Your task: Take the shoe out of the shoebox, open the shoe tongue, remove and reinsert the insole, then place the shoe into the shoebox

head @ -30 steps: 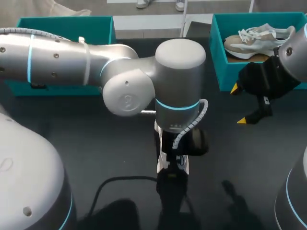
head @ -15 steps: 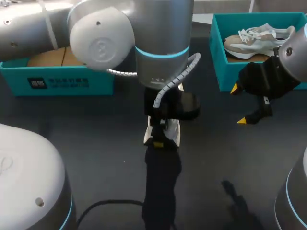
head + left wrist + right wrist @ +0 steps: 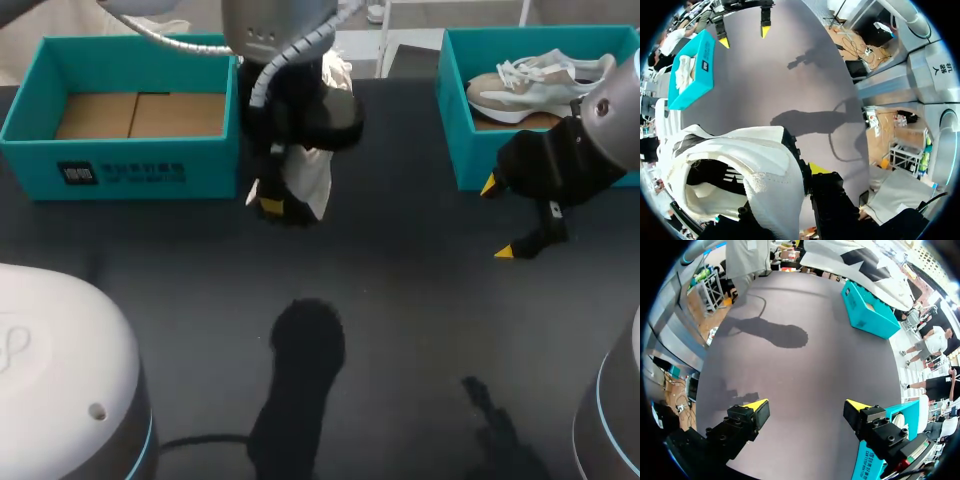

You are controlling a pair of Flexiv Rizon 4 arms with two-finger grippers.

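Overhead, left gripper (image 3: 283, 203) clamps the white shoe (image 3: 312, 178) aloft beside the left shoebox (image 3: 140, 165); right gripper (image 3: 505, 218) gapes wide near a second box (image 3: 455, 120) holding another shoe (image 3: 535, 80). Left wrist: white shoe hides much of the table (image 3: 790, 75). Right wrist: table below.

Bare table (image 3: 400, 330) gives open passage across the middle and front. The left box (image 3: 140, 172) is open from above; the left gripper (image 3: 283, 205), clamping a white shoe (image 3: 310, 175), hangs just beside its right wall. The right gripper (image 3: 498, 219), fingers spread, hovers before the right box (image 3: 449, 110).
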